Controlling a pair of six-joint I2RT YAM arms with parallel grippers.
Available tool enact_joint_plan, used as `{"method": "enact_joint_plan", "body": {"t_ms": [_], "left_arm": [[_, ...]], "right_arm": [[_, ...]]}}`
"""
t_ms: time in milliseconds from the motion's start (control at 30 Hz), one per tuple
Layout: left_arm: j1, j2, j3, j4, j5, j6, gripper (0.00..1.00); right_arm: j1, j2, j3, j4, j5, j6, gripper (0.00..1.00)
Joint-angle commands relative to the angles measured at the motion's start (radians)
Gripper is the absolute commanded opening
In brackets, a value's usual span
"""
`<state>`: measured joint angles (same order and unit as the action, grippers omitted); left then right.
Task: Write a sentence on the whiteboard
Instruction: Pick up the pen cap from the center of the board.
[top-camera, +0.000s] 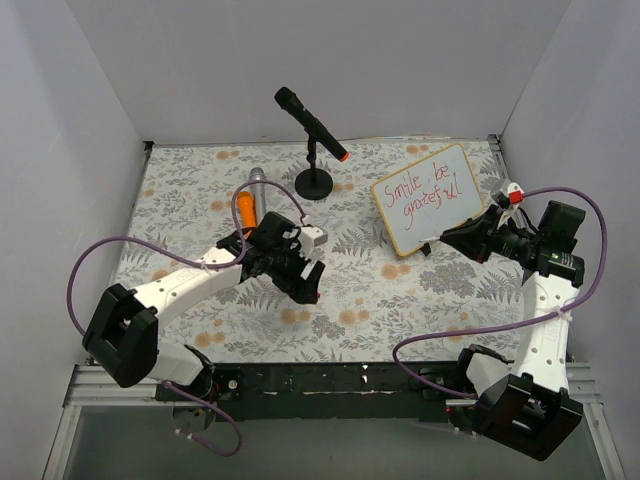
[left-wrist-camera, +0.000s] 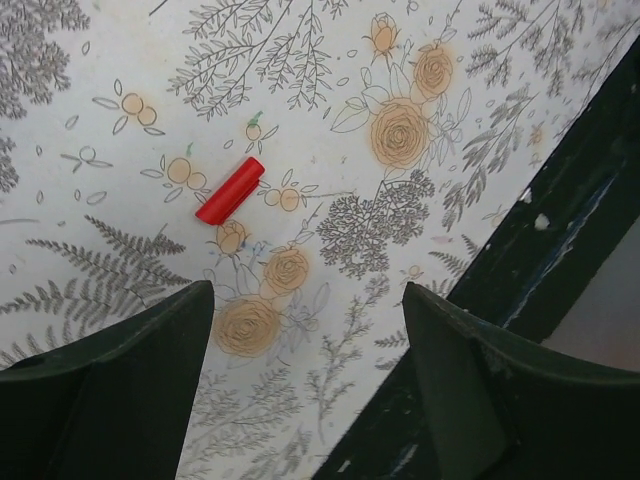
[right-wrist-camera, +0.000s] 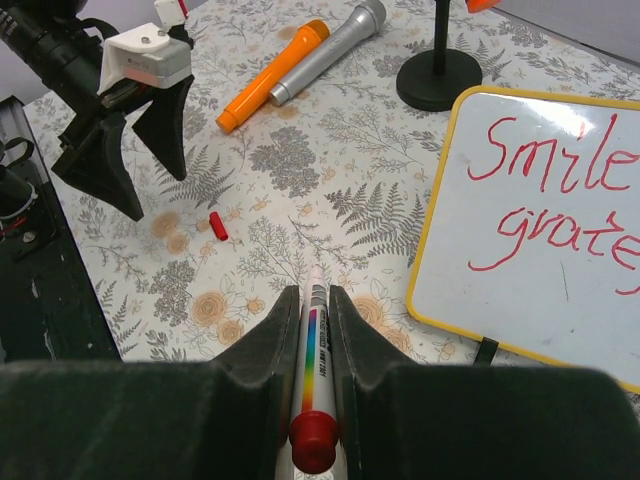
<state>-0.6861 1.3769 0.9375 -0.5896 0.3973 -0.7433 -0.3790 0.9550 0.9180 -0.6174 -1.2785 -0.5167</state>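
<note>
The whiteboard (top-camera: 425, 200) with a yellow rim stands tilted at the back right. The sentence (top-camera: 428, 190) on it is red handwriting in two lines, reading about "Smile be grateful!". In the right wrist view, the whiteboard (right-wrist-camera: 455, 250) and part of the sentence (right-wrist-camera: 545, 165) sit to the right. My right gripper (right-wrist-camera: 313, 295) is shut on a white marker (right-wrist-camera: 314, 370) with a rainbow stripe, held high by the board's lower left corner. A small red cap (left-wrist-camera: 230, 190) lies on the floral cloth. My left gripper (left-wrist-camera: 308, 300) hovers over it, open, with nothing between its fingers.
A black microphone (top-camera: 310, 120) on a round stand (top-camera: 315, 184) stands at the back centre. An orange toy microphone (top-camera: 245, 212) and a silver one (top-camera: 257, 180) lie at the back left. The table's dark front edge (left-wrist-camera: 520, 270) runs close to the left gripper. White walls enclose the table.
</note>
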Motion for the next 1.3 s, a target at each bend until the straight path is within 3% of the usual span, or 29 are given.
{"method": "enact_joint_plan", "body": {"t_ms": [0,133,200,567,900,1067,1267], "left_arm": [[-0.01,-0.028,-0.04,0.059,0.04,0.353,0.76],[-0.007,-0.015,-0.094,0.181,0.057,0.521,0.79],[-0.004,0.052,-0.056,0.159,0.058,0.591,0.79],[0.0,0.247,0.004,0.152,0.074,0.656,0.7],[-0.004,0.315,0.006,0.182,0.035,0.659,0.49],[-0.033,0.301,-0.038,0.221,-0.034,0.673,0.31],[-0.078,0.243,-0.132,0.284,-0.103,0.673,0.25]], "right_arm": [[0.002,-0.018,-0.01,0.031,-0.031,-0.011,0.01],[0.002,-0.009,-0.004,0.025,-0.045,-0.011,0.01],[0.002,-0.005,-0.002,0.025,-0.045,-0.011,0.01],[0.002,-0.002,-0.008,0.024,-0.047,-0.016,0.01],[0.002,0.002,-0.021,0.031,-0.058,-0.016,0.01],[0.002,-0.002,-0.028,0.036,-0.055,-0.017,0.01],[0.002,-0.01,-0.033,0.036,-0.051,-0.019,0.01]]}}
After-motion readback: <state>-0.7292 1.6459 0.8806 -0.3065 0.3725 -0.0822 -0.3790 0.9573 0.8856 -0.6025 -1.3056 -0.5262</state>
